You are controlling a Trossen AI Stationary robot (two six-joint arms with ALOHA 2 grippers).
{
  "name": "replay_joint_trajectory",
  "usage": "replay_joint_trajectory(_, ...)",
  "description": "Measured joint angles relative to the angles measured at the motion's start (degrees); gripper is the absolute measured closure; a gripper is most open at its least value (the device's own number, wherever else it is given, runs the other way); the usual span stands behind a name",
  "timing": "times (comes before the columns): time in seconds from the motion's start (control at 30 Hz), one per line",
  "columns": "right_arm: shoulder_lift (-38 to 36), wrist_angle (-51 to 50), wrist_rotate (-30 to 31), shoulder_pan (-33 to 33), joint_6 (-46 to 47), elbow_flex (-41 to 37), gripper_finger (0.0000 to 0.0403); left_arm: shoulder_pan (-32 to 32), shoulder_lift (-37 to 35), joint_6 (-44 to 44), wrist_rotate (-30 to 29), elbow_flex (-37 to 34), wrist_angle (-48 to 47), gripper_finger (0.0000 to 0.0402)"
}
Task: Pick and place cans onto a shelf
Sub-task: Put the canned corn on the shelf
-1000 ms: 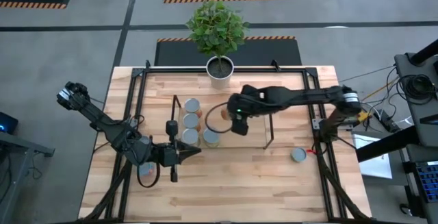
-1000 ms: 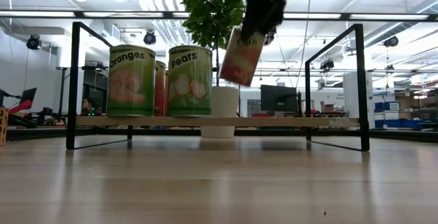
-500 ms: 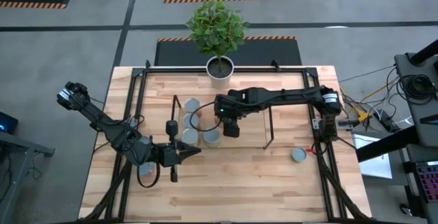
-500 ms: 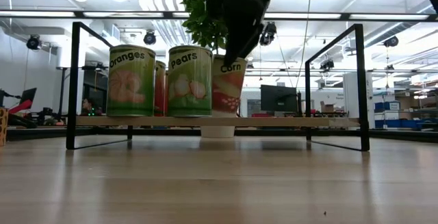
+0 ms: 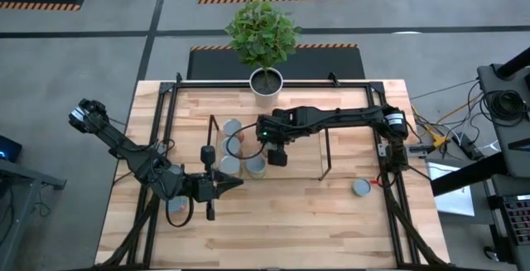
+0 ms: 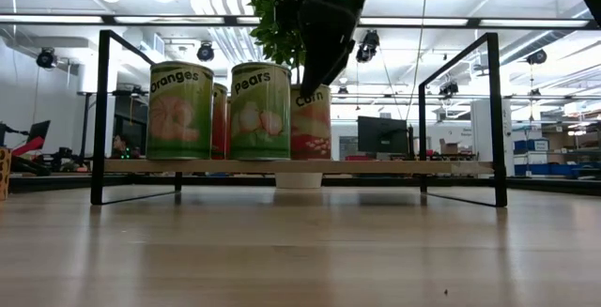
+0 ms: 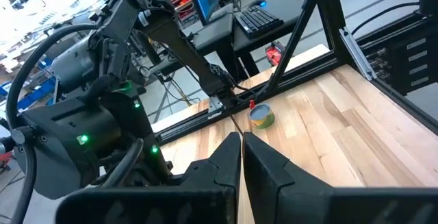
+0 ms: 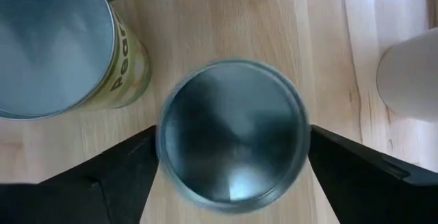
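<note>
Several cans stand on the shelf (image 6: 376,167): an oranges can (image 6: 178,110), a pears can (image 6: 260,110), red ones behind them, and a corn can (image 6: 312,129) upright on the board right of the pears can. My right gripper (image 8: 233,138) comes down over the corn can's silver top (image 8: 233,131), one finger on each side. One loose can (image 5: 361,188) stands on the table near the right edge. My left gripper (image 5: 238,181) hovers shut and empty near the shelf's left end. My right gripper has the corn can between its two fingers, which lie against opposite sides of the can just under the top rim (image 8: 161,148). The fingers (image 8: 130,169) slant down from above and from the table's right. The can stands upright, its bottom on the shelf board.
A white plant pot (image 5: 267,82) stands at the table's far edge behind the shelf. Another can (image 5: 176,207) sits under my left arm near the left frame. The shelf's right half (image 6: 451,167) is bare board. Black frame rails run along the table's left and right sides.
My right gripper has gone toward the table's left and down with the corn can. The can was tilted in the air above the shelf; it now stands upright on the board beside the pears can.
</note>
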Motion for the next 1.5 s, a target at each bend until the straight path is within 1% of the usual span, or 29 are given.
replay_joint_trajectory(0.1,0.0,0.0,0.0,0.0,-0.2,0.0,0.0051,0.0,0.0,0.0,0.0,0.0,0.0,0.0402)
replay_joint_trajectory(0.27,-0.4,-0.6,0.0,0.0,0.0,0.3,0.0051,0.0,0.0,0.0,0.0,0.0,0.0,0.0402)
replay_joint_trajectory(0.47,-1.2,-6.1,0.0,0.0,0.1,5.9,0.0052,0.0,0.0,0.0,0.0,0.0,0.0,0.0402)
replay_joint_trajectory(0.6,-1.6,-11.4,0.5,0.1,-0.3,9.5,0.0068,0.0,0.0,0.4,0.0,0.0,0.0,0.0402)
replay_joint_trajectory(0.67,-2.1,-14.0,0.5,0.1,-0.3,10.3,0.0086,0.0,0.0,0.4,0.0,0.0,0.0,0.0402)
replay_joint_trajectory(0.73,-2.8,-15.3,0.6,0.0,-0.3,9.9,0.0114,0.0,0.0,0.4,0.0,0.0,0.0,0.0402)
replay_joint_trajectory(0.9,-3.4,-15.0,0.6,-0.8,-0.1,4.9,0.0209,0.0,0.0,0.5,0.0,0.0,0.0,0.0402)
replay_joint_trajectory(1.07,-3.4,-10.6,2.0,-1.8,-0.5,-1.7,0.0305,0.0,0.0,0.4,0.0,0.0,0.0,0.0402)
replay_joint_trajectory(1.2,-3.4,-5.8,2.0,-2.9,-1.4,-5.5,0.0365,0.0,0.0,0.5,0.0,0.2,-0.1,0.0402)
replay_joint_trajectory(1.27,-3.4,-4.4,2.0,-3.2,-1.5,-6.5,0.0386,0.0,0.0,0.5,0.0,0.4,0.0,0.0402)
replay_joint_trajectory(1.3,-3.4,-3.7,2.0,-3.2,-1.6,-6.8,0.0389,0.0,0.0,0.5,0.0,0.4,0.0,0.0402)
replay_joint_trajectory(1.43,-3.4,0.4,1.1,-3.1,-2.1,-7.7,0.0390,0.0,0.0,0.5,0.0,0.4,0.0,0.0402)
replay_joint_trajectory(1.5,-3.4,3.7,-1.1,-3.0,-2.3,-8.1,0.0390,0.0,0.0,0.5,0.0,0.4,0.0,0.0402)
